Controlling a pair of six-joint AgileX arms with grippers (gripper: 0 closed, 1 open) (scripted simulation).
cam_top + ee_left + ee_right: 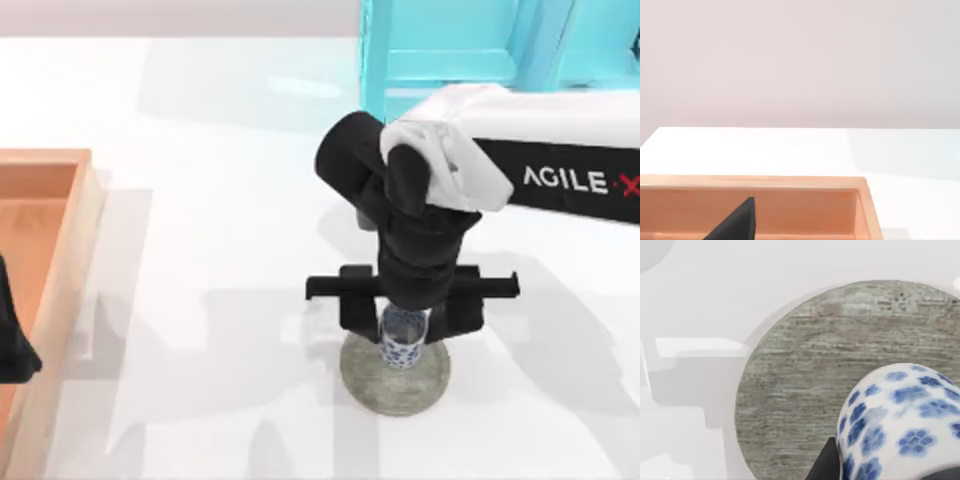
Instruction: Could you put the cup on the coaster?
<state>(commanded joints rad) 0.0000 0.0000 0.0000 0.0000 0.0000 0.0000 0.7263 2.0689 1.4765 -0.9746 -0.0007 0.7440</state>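
My right gripper [404,322] grips the cup [402,345] over the coaster [395,385]; white table [200,250], wooden tray [45,300] at left.

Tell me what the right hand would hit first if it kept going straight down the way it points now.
Most likely the coaster. The right hand points down with the cup in it, directly over the grey disc. Whether the cup's base already touches the coaster I can't tell.
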